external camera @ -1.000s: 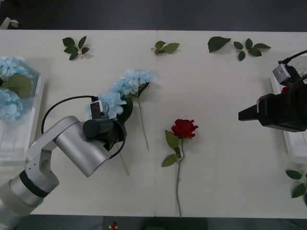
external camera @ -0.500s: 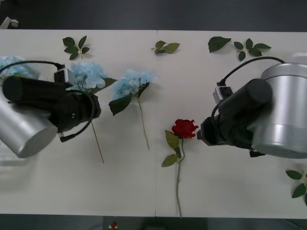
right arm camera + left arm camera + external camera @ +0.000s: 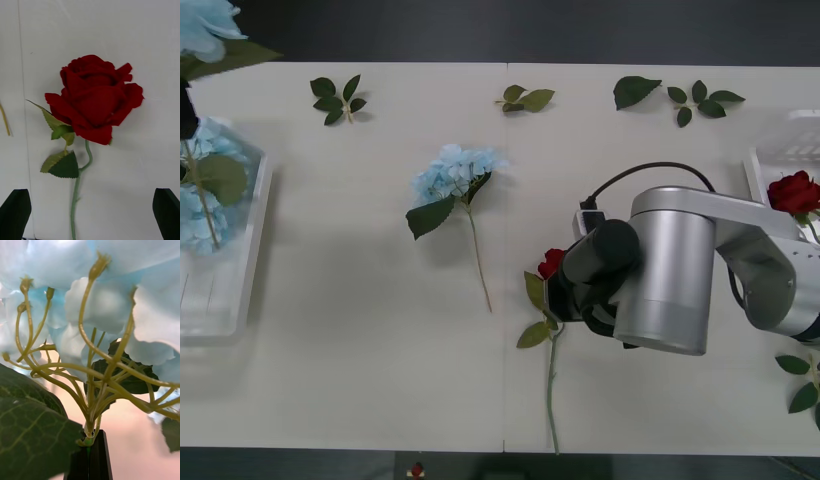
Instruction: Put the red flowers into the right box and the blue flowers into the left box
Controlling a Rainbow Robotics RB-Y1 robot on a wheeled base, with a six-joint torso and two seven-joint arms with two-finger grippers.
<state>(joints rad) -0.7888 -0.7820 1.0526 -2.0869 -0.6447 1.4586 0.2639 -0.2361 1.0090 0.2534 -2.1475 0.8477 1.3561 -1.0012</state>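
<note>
At frame center, the right gripper (image 3: 90, 213) fingers (image 3: 15, 212) gape around a red rose (image 3: 93, 97) on the table (image 3: 380, 330); the left gripper (image 3: 89, 455) pinches a blue hydrangea (image 3: 112, 296) stem.

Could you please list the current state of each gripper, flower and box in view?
Right gripper: open, hovering over the deep-red artificial rose lying flat on the table.
Left gripper: shut on a pale-blue hydrangea cluster, held above the perforated white left tray.
Second blue hydrangea: lying mid-table.
Smooth white right tray: holds a rose.

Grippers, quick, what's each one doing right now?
Left gripper: closed on a blue flower stem.
Right gripper: open over a red rose.
</note>
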